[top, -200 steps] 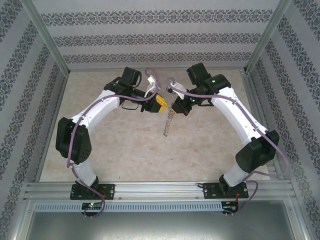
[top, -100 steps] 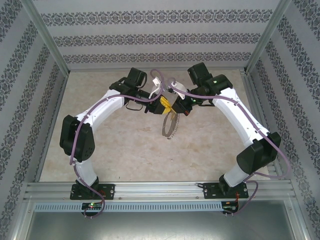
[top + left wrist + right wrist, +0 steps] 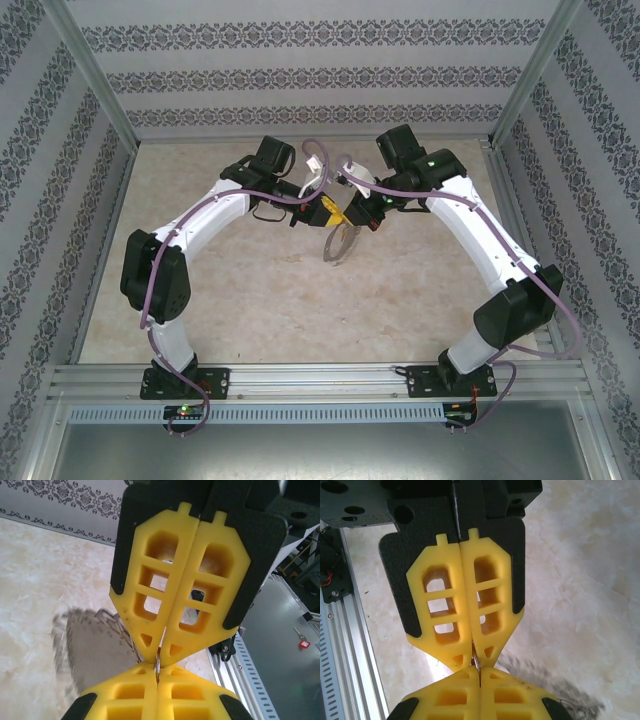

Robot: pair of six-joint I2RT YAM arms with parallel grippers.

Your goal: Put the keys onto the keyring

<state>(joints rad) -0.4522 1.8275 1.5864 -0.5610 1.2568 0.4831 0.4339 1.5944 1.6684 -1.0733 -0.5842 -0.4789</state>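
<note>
As both claws meet tip to tip above the rear half of the table (image 3: 250, 300), I read the left gripper (image 3: 327, 207) and right gripper (image 3: 352, 216) each pinched fully closed on the keyring (image 3: 342, 245), which hangs blurred over the table's beige marbled top. Patterned wallpaper walls (image 3: 300, 80) enclose the table.

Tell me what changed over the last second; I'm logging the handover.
The left gripper moved right to meet the right gripper tip to tip, and its fingers closed on the keyring, which swung. The right arm stayed put, gripping the keyring.
</note>
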